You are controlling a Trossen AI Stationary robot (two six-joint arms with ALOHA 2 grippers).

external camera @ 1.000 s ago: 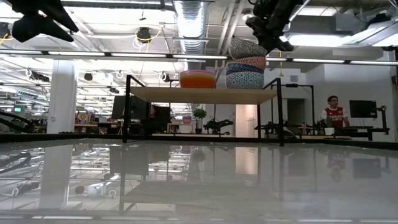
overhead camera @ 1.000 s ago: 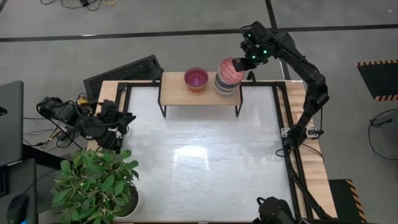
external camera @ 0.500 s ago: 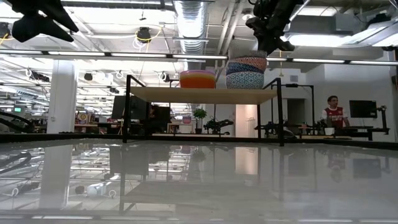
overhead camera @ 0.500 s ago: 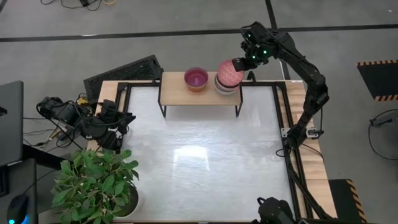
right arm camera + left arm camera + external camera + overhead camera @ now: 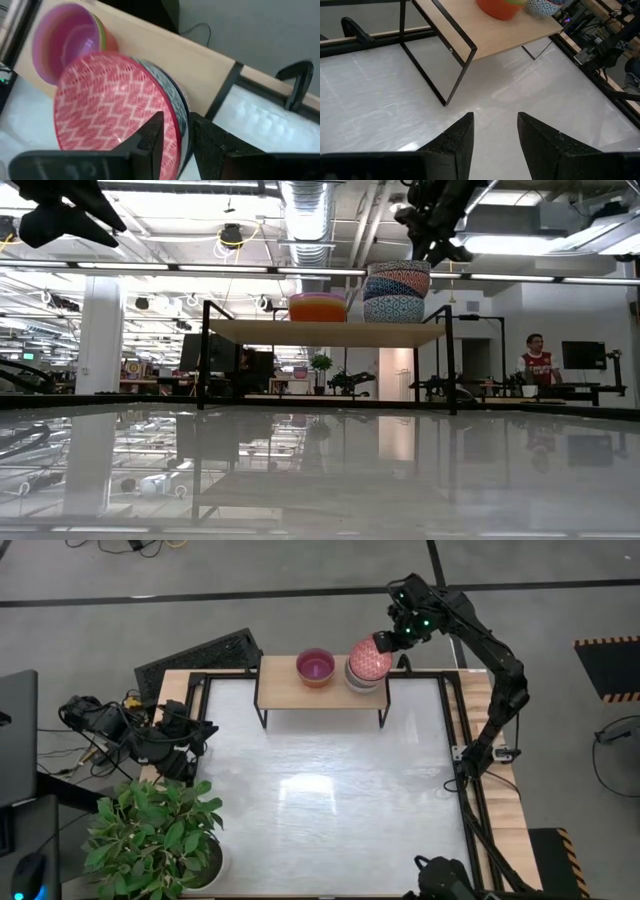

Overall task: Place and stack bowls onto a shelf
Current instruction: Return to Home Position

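- Plainly, in the right wrist view, the right gripper [image 5: 177,120] straddled the rim of the red-patterned bowl [image 5: 107,107]. One finger was inside the bowl and one outside its wall. The gap was narrow but apparently loosening around the rim, though the pad contact itself was hidden.
- That bowl sat nested on top of a stack [image 5: 396,288] directly under the fingers, on the shelf [image 5: 205,62]. A magenta bowl [image 5: 65,40] stood beyond the fingertips on the same wooden top, just beside the stack.
- By my judgement the bowl was stiff, light and smooth-walled, so it could slip in a weak pinch or chip if knocked. The rim, with a finger on either side of the wall, looked the sensible place to hold it. A sideways pull by the fingers could shift the bowls underneath.
- The low view best showed the stack's layers, with a blue-patterned bowl [image 5: 394,309] at the bottom and an orange bowl [image 5: 318,307] in the neighbouring pile. The high view showed mostly the top faces.
- The left wrist view showed the left gripper [image 5: 495,120], its fingers wide apart and empty. Bare table [image 5: 395,100] lay below them and the shelf's legs ahead of the tips.
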